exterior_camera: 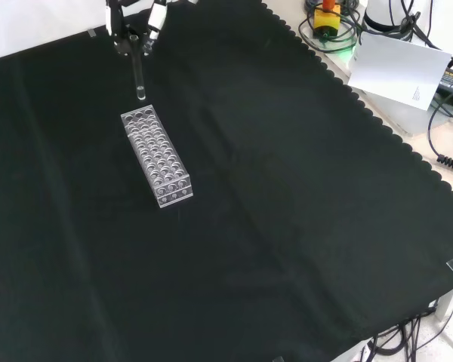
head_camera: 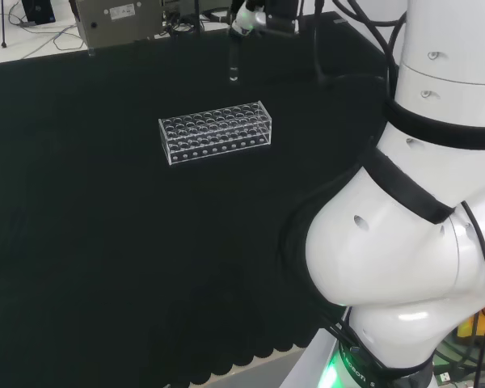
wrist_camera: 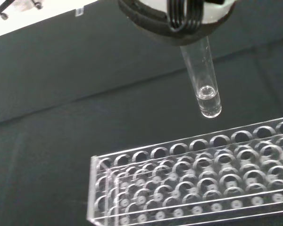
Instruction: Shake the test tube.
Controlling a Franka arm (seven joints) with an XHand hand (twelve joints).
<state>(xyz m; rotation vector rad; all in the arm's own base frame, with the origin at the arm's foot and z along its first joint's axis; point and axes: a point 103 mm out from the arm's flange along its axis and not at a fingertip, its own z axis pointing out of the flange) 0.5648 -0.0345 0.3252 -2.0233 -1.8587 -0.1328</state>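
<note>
Closest to the wrist camera, a clear test tube (wrist_camera: pixel 203 77) hangs rounded end down from the blurred white and black underside of the hand (wrist_camera: pixel 177 19), a small amount of clear liquid sitting in its rounded bottom. Beneath it, across the lower part of that frame, lies a clear plastic rack (wrist_camera: pixel 198 183) with rows of round holes, all of the visible holes unfilled; the tube's tip is in the air, apart from the rack. In the front view the hand (exterior_camera: pixel 132 34) enters at the upper left of the frame, its fingers (exterior_camera: pixel 157 21) curled around the top of the test tube (exterior_camera: pixel 139 79), which hangs roughly upright with its tip just beyond the far end of the rack (exterior_camera: pixel 156 156). The rack lies on the black cloth (exterior_camera: pixel 287 211) in the upper left part of that frame, running diagonally from upper left towards the centre. In the head view the rack (head_camera: pixel 216 132) sits left of centre in the upper half of the frame, long side across the picture, and the test tube (head_camera: pixel 234 65) hangs above and beyond it near the top centre, held at its upper end by the hand (head_camera: pixel 250 20). The arm's big white links (head_camera: pixel 420 226) take up the right side of that frame. At the upper right of the front view a white sheet of paper (exterior_camera: pixel 396 68) lies just off the scalloped edge of the cloth, among cables.
</note>
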